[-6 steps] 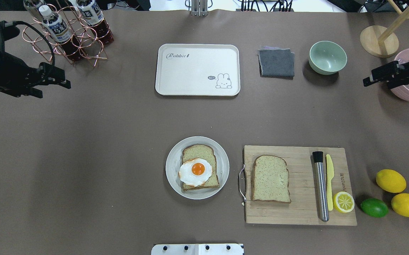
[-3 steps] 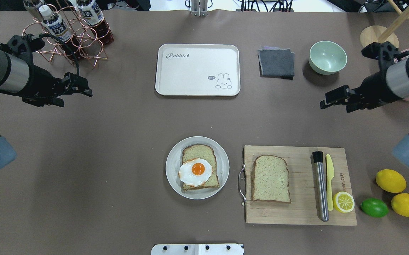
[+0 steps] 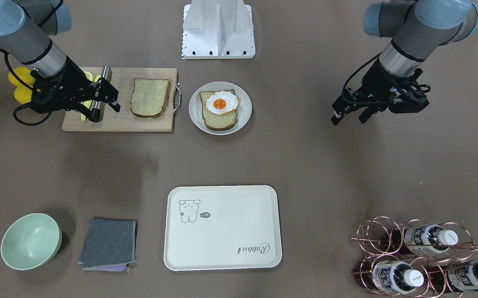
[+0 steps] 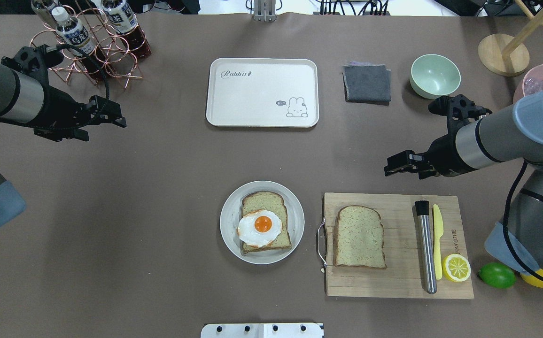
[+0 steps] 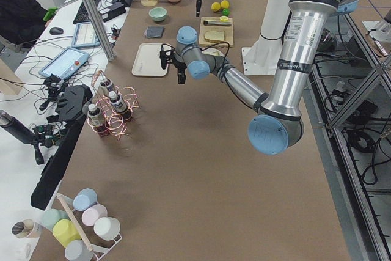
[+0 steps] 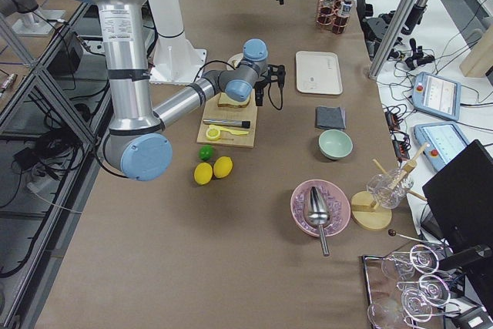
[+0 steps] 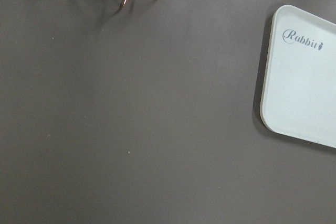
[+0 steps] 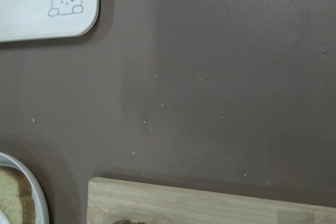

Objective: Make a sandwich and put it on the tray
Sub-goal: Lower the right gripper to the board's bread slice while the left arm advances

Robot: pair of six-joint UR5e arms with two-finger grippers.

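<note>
I judge the step in hand is fetching the bare bread slice (image 4: 360,237) on the cutting board (image 4: 393,277). My right tool (image 4: 390,165) hangs spread and empty just beyond the board. My left tool (image 4: 106,130), also spread, is well apart. The egg-topped slice (image 4: 263,203) sits on the plate (image 4: 227,220), with nothing yet on the tray (image 4: 262,92). Next I must descend and pinch the bare slice's crust.

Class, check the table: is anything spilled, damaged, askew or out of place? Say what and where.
Nothing is spilled or damaged. The egg sits off-centre on its slice, overhanging one edge above the plate. A few pale specks dot the table by the board.
</note>
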